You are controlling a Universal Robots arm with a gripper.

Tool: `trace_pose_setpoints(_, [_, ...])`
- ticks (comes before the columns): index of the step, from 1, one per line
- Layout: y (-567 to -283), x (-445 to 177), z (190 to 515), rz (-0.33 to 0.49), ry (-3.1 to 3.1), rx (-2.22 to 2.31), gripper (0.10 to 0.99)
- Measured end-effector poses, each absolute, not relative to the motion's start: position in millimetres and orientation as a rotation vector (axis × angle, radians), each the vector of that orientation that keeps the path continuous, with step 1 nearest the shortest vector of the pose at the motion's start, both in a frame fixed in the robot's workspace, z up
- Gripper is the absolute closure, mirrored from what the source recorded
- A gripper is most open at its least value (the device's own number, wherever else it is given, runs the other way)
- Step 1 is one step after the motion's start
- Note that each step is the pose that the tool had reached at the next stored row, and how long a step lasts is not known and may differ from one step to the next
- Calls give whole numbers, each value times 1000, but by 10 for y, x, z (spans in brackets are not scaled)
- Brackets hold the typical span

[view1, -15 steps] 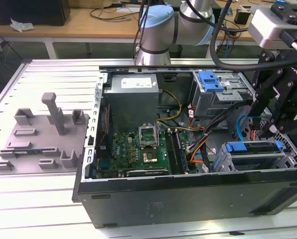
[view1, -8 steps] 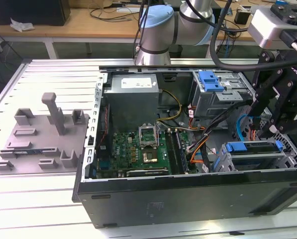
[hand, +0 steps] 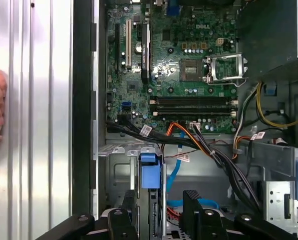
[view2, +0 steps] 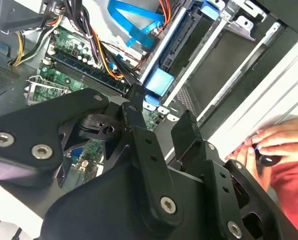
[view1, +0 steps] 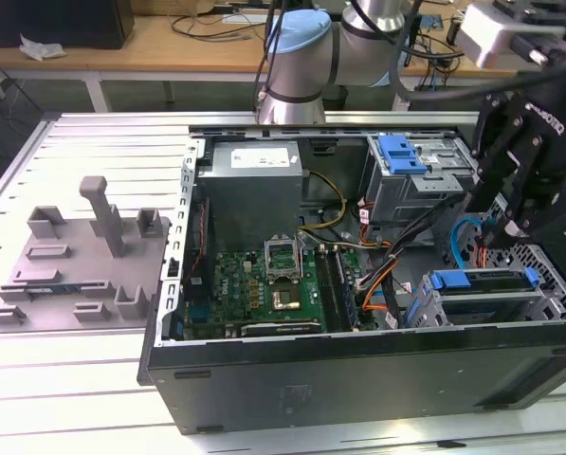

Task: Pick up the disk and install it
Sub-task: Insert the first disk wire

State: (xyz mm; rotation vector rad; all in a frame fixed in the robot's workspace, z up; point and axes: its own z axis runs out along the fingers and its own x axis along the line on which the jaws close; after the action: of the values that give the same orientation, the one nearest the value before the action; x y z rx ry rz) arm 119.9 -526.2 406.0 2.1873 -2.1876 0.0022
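Observation:
The disk [view1: 480,281] lies slotted in the silver drive cage at the open computer case's [view1: 358,379] near corner, on the exterior view's right. Only its blue carrier end shows; the label is hidden. In the first wrist view the blue carrier tab [hand: 150,172] lies just beyond my two black fingertips. My gripper [view1: 499,227] hangs right above that cage, open, with nothing between its fingers [hand: 193,205]. The second wrist view has the gripper [view2: 158,107] spread a short way from the blue tab [view2: 158,82].
A grey fixture plate [view1: 79,265] lies on the exterior view's left. The case holds a motherboard [view1: 273,280], a power supply [view1: 254,180], loose cables [view1: 387,275] and another blue bracket [view1: 401,152]. A person's hand [view2: 268,145] rests on the table beside the case.

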Motion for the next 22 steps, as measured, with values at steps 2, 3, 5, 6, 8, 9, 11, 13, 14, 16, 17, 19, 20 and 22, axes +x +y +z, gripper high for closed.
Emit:
trace_pose_setpoints(2, [-5152,1207,4061,23,-2178,2178,584])
trace_pose_setpoints(3, [-5106,1213,4061,31,-2175,2174,584])
trace_pose_setpoints(5, [-5003,1224,4061,49,-2166,2165,584])
trace_pose_setpoints(6, [-4958,1229,4061,57,-2162,2161,584])
trace_pose_setpoints(8, [-4841,1241,4062,86,-2149,2146,584])
trace_pose_setpoints(9, [-4809,1248,4061,95,-2144,2141,584])
trace_pose_setpoints(11, [-4733,1262,4061,125,-2129,2125,584])
trace_pose_setpoints(13, [-4705,1269,4060,139,-2120,2119,584])
trace_pose_setpoints(14, [-4690,1272,4060,148,-2113,2117,584])
trace_pose_setpoints(16, [-4675,1278,4057,156,-2096,2128,584])
trace_pose_setpoints(17, [-4672,1280,4056,157,-2087,2137,584])
trace_pose_setpoints(19, [-4666,1290,4054,160,-2072,2152,584])
trace_pose_setpoints(20, [-4632,1331,4052,162,-2069,2151,584])
trace_pose_setpoints(22, [-4551,1393,4049,175,-2061,2143,584])
